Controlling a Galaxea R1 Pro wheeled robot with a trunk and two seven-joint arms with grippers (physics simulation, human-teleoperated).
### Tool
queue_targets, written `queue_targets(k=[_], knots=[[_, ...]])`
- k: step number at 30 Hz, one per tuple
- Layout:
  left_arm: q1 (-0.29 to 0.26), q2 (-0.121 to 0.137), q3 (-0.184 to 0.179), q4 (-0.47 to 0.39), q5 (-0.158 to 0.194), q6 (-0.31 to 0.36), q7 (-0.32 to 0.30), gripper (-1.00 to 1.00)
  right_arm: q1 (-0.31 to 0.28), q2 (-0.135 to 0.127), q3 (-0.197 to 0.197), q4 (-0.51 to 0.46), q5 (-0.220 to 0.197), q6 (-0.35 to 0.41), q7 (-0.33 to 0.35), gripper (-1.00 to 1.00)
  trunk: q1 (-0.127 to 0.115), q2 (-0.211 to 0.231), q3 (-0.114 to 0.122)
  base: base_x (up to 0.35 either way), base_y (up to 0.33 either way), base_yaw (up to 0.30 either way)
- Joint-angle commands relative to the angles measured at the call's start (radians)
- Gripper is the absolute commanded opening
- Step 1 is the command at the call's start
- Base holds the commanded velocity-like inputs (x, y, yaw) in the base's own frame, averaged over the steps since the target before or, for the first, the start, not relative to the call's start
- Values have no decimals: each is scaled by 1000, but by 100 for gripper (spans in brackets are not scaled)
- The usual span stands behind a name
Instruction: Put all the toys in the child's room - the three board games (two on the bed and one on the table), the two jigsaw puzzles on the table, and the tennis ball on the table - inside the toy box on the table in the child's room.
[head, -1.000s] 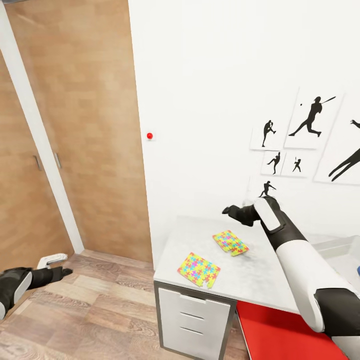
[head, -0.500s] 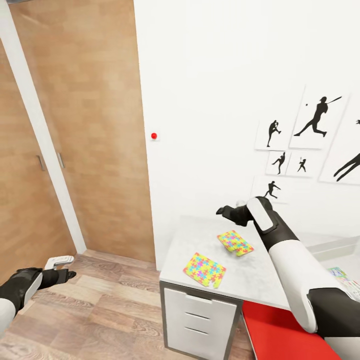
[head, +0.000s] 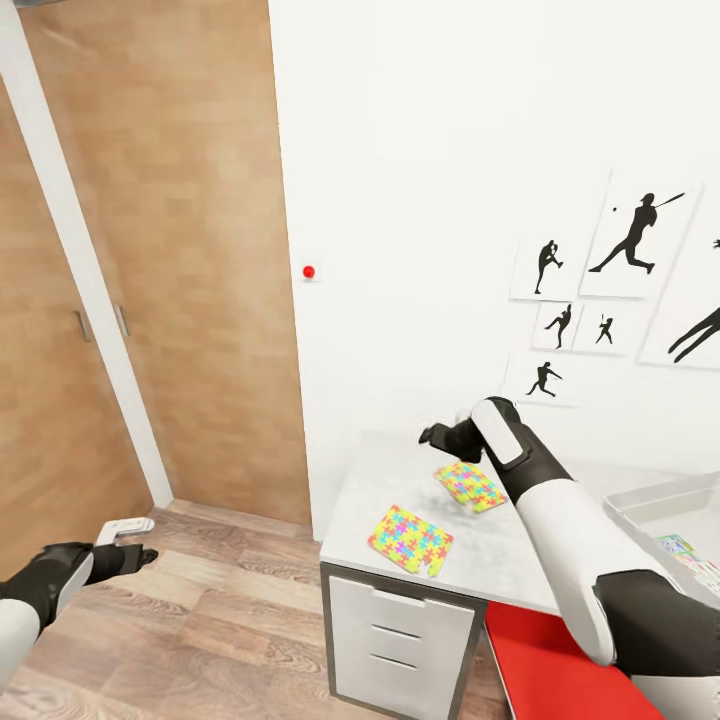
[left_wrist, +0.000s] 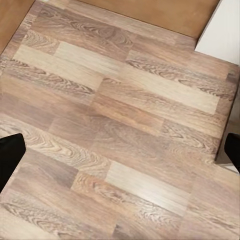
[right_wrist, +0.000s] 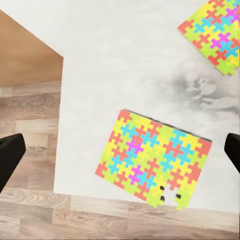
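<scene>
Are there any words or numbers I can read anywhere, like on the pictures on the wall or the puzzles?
No readable words or numbers anywhere.
Wall pictures: just black baseball player shapes, no writing.
Jigsaw puzzles: only coloured pieces, no letters.
Printed cover in the toy box: too small and blurred to read.
Red dot on the wall: plain, no sign.

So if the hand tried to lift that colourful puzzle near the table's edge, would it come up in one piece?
Hard to say. The puzzle lies very thin and flat on the table, so there is probably little edge to grip. It looks made of interlocked pieces, with a gap at one corner, so it may flex or shed pieces. Sliding it would likely be easier.
</scene>
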Motion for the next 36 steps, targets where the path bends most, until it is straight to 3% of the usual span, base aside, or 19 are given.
queue_targets(k=[1, 8, 18, 24, 36], knots=[[0, -2, 6, -1, -1, 7, 2, 100, -1, 5, 2, 3, -10, 5, -20, 100, 0, -1, -1, 0, 0, 0], [0, -23, 0, 0, -2, 3, 82, 100, -8, 69, 0, 75, -12, 31, -98, 100, 0, -1, -1, 0, 0, 0], [0, -66, -11, 39, -1, -46, 98, 100, -22, 121, -3, 148, -12, 27, -154, 100, 0, -1, -1, 0, 0, 0], [0, -89, -24, 47, 0, -51, 99, 100, -20, 125, -5, 145, -10, 19, -156, 100, 0, -1, -1, 0, 28, 0], [0, -98, -27, 49, 0, -53, 99, 100, -11, 111, -4, 143, -10, -25, -156, 100, 0, -1, -3, 0, 219, -49]])
